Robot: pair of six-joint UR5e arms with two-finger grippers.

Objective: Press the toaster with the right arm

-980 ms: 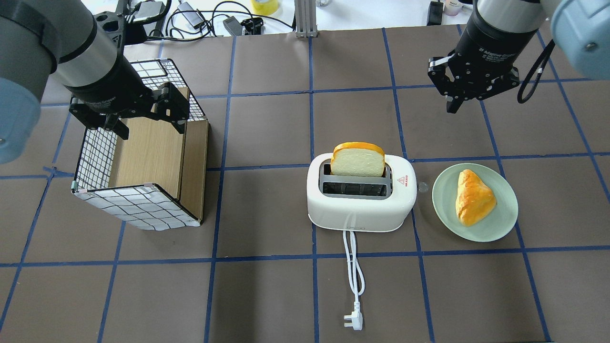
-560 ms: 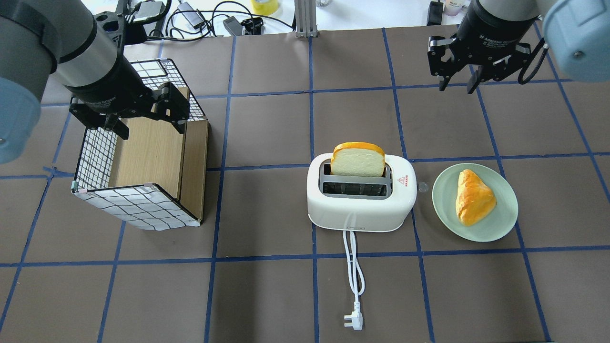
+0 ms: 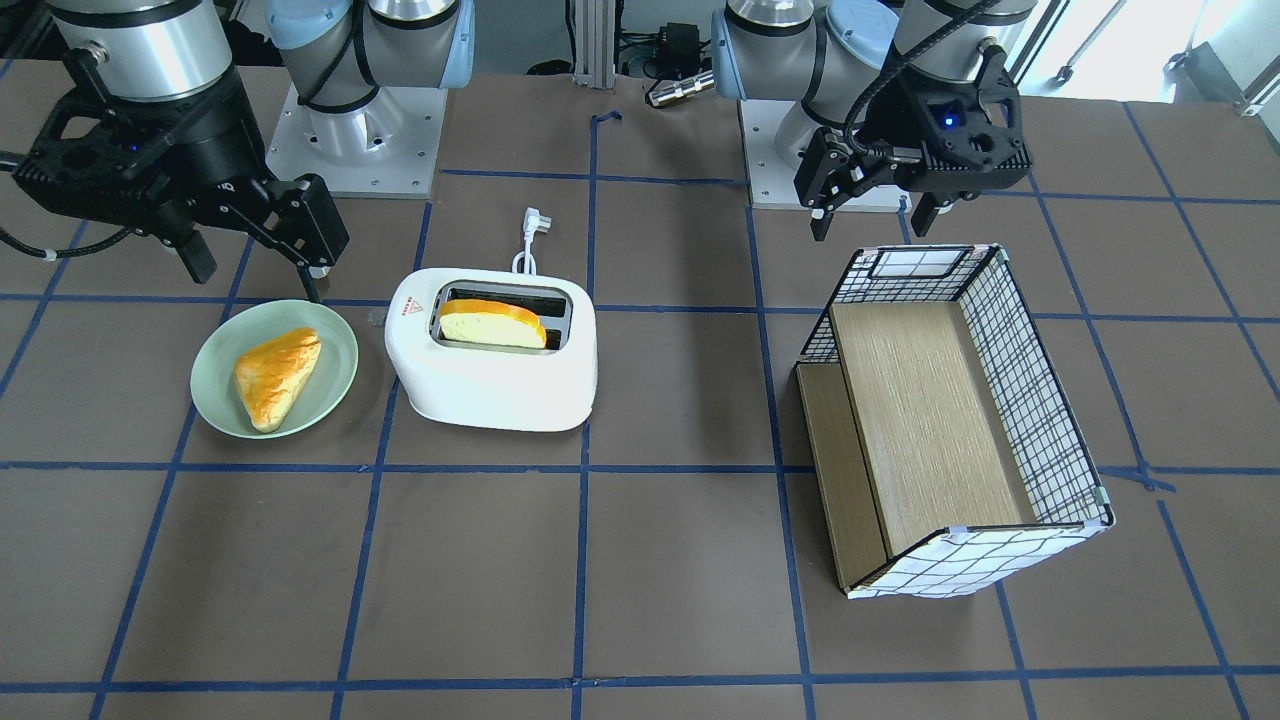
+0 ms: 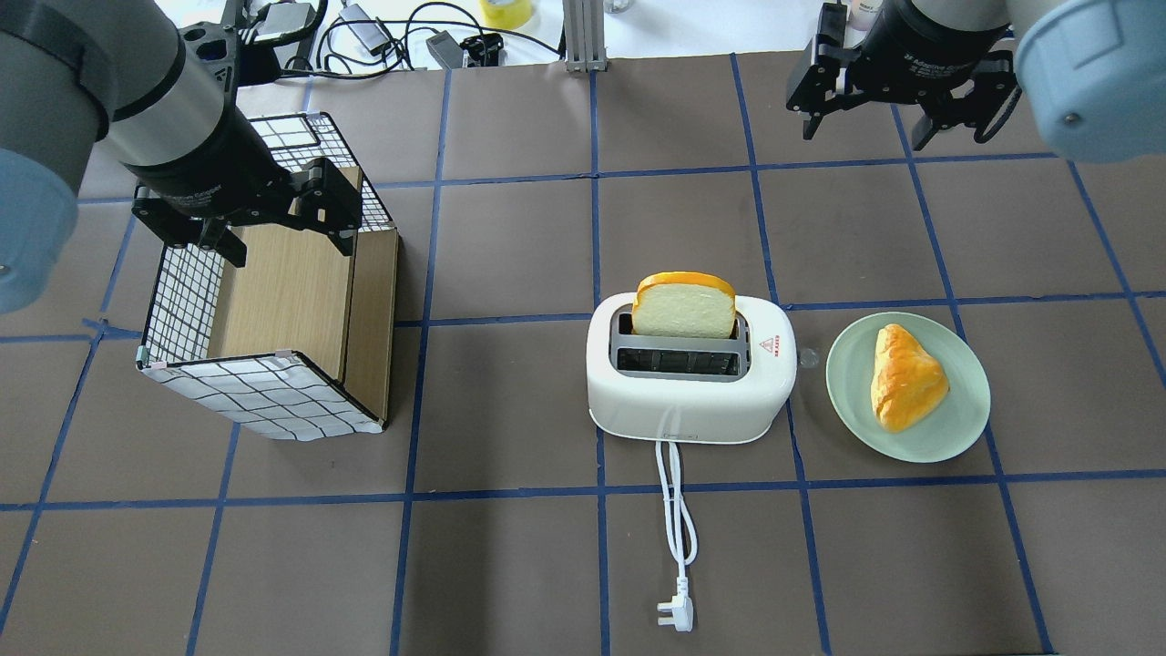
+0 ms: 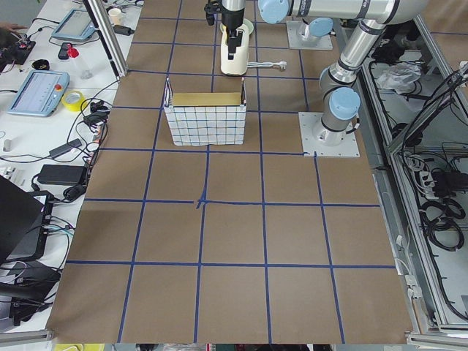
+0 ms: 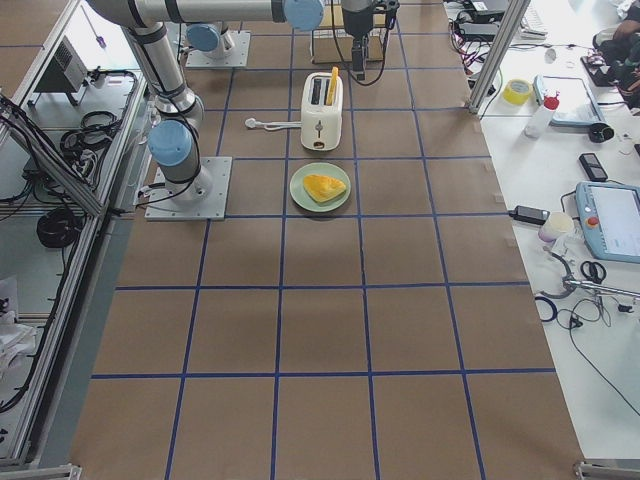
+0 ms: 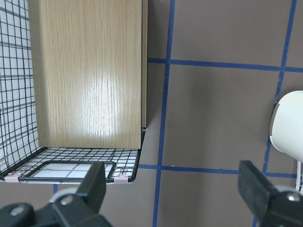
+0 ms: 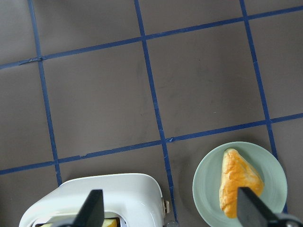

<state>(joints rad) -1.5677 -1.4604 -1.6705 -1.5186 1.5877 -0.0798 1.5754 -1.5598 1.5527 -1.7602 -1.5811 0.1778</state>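
White toaster (image 4: pixel 688 383) (right gripper (image 4: pixel 864 128) well apart)

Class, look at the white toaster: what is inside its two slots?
In the toaster, a slice of bread stands in the slot farther from the robot, its top sticking out. The nearer slot looks empty. The slice's lower part is hidden inside.

Red warning triangle (image 4: pixel 768 344) on the top of the toaster (image 4: pixel 688 392), at the end nearest the green plate (image 4: pixel 961 428); the red line of print beneath it is too small to read. White lettering on the black body of the right gripper (image 4: pixel 864 135) reads in part "Adaptive Gripper"; the remainder is illegible.
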